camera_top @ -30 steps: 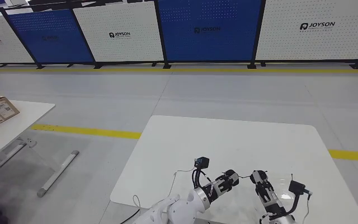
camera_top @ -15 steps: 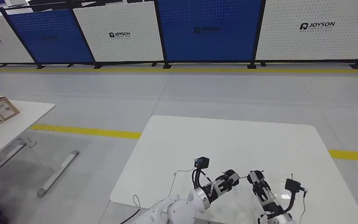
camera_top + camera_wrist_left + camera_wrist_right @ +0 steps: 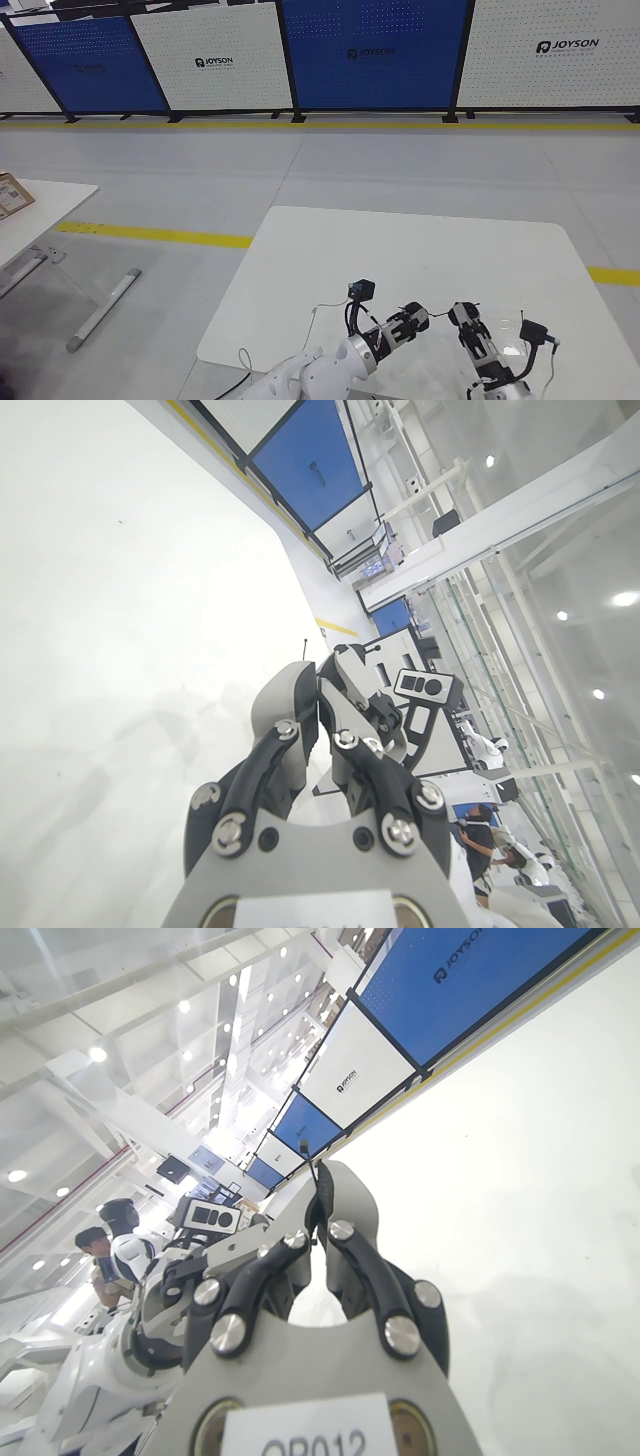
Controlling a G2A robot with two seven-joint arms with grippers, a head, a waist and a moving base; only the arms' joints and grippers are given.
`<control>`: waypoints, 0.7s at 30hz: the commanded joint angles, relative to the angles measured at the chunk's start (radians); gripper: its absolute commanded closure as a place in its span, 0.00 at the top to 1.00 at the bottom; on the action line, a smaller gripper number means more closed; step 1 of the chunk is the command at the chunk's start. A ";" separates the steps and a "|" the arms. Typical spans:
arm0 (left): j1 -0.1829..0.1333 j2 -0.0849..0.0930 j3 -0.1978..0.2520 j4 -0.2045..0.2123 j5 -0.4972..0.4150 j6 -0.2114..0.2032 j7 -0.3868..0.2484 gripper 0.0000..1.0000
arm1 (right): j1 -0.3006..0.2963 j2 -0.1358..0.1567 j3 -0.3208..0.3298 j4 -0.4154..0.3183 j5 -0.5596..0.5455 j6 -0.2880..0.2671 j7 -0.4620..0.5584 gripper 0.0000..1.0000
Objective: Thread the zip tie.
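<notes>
The white counter (image 3: 400,250) stretches wide toward 12 o'clock. Both arms sit by its 6 o'clock edge. The left hand (image 3: 316,680) is at 9 o'clock of the right hand (image 3: 320,1178), their tips nearly meeting. Each is pressed together on the zip tie (image 3: 306,1155), a thin black strip whose small head pokes beyond the right hand's tips.

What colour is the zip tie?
Black; it shows best in the right wrist view, sticking out of the right gripper as a thin zip tie.

The zip tie (image 3: 304,1145) spanning the gap between the two pincers.
</notes>
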 commanded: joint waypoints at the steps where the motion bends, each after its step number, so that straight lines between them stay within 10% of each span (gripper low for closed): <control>1: 0.000 -0.001 -0.004 0.000 -0.017 -0.010 -0.011 0.00 | -0.007 0.001 0.007 -0.007 0.010 -0.001 0.003 0.00; 17: 0.010 -0.001 -0.026 0.003 -0.044 -0.032 -0.042 0.00 | 0.001 0.001 -0.003 -0.005 0.018 -0.001 0.028 0.00; 19: 0.011 -0.001 -0.026 0.005 -0.034 -0.023 -0.037 0.31 | 0.000 0.001 -0.002 -0.003 0.020 -0.001 0.023 0.00; 21: 0.013 -0.002 -0.024 0.003 -0.027 -0.018 -0.032 0.34 | -0.002 0.001 0.000 -0.001 0.017 -0.001 0.018 0.00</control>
